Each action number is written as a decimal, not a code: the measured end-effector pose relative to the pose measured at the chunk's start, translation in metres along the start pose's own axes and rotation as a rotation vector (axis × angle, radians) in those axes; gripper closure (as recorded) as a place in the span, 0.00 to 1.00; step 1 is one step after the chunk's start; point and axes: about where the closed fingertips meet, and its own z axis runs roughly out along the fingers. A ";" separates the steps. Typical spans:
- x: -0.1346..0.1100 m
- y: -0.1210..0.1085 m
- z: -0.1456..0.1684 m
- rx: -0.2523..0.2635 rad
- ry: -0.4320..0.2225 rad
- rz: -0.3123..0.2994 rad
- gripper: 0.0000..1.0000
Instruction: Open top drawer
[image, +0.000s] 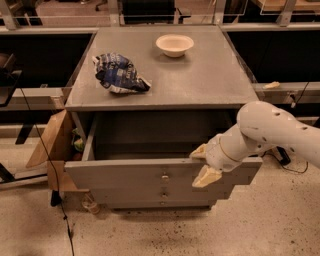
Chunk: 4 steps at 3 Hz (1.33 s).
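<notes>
The top drawer is pulled well out toward the near side of the grey cabinet; its wide plain grey front stands upright, dipping slightly at the left; one small round metal knob sits at the front's centre; behind the front the deep box lies exposed, its inside dark; the gripper is at the right part of the front, cream fingers spread apart, one at the top edge, one against the face.

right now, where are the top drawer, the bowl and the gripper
top drawer (115, 174): camera view, left half of its grey front.
bowl (174, 44): camera view, middle of its inside.
gripper (203, 165): camera view, midway between its open fingers, at the drawer front's top edge.
</notes>
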 end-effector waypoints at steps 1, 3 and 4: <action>0.010 0.008 -0.003 -0.014 0.040 0.010 0.66; 0.012 0.009 -0.014 -0.017 0.059 0.017 1.00; 0.015 0.013 -0.015 -0.030 0.078 0.019 0.84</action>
